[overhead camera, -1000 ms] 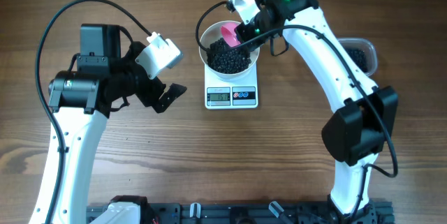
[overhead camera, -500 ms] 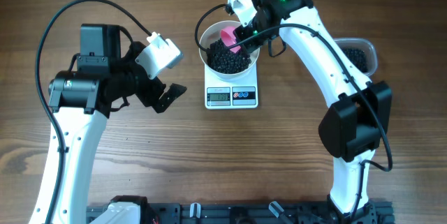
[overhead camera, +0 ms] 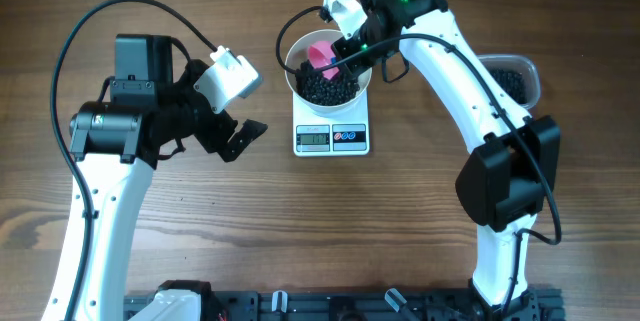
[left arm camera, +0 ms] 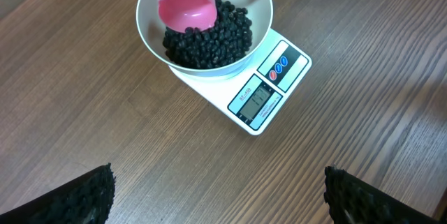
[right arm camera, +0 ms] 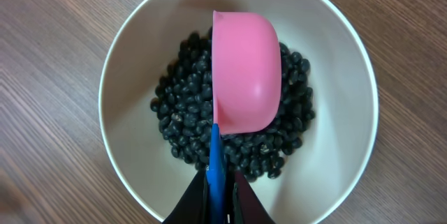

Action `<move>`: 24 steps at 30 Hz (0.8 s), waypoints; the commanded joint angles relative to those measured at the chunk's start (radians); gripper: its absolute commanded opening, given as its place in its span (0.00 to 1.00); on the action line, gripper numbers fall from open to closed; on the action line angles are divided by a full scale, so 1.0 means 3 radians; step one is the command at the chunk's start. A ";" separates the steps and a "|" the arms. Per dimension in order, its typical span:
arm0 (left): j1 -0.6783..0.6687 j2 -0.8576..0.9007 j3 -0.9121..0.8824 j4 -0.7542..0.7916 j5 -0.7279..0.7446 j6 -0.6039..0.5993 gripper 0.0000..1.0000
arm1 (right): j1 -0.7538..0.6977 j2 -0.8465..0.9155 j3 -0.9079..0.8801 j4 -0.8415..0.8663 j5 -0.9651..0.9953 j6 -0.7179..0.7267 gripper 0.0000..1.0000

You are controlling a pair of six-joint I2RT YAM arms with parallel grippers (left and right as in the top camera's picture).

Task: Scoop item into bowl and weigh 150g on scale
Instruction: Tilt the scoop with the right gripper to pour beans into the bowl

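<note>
A white bowl (overhead camera: 297, 73) (left arm camera: 148, 11) (right arm camera: 133, 63) stands on the white scale (overhead camera: 331, 138) (left arm camera: 260, 98) and holds a heap of black beans (overhead camera: 330, 84) (left arm camera: 209, 39) (right arm camera: 181, 123). My right gripper (overhead camera: 350, 43) (right arm camera: 220, 182) is shut on the blue handle of a pink scoop (overhead camera: 319, 55) (left arm camera: 187, 6) (right arm camera: 244, 70), which hangs tipped on its side over the beans. My left gripper (overhead camera: 240, 139) (left arm camera: 218, 192) stands open over bare table left of the scale, nothing between its fingers.
A clear plastic tub (overhead camera: 515, 76) with more black beans sits at the right, partly behind the right arm. Black cables loop near the bowl and over the left arm. A dark rail runs along the table's front edge.
The right gripper has swung the pink scoop leftward over the bowl and turned it onto its side. The left arm has not moved.
</note>
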 commanded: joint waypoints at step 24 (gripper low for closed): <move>0.0000 0.0013 -0.0023 0.0006 0.0015 -0.0020 1.00 | -0.0395 0.0034 0.0017 -0.0015 -0.1397 0.0184 0.04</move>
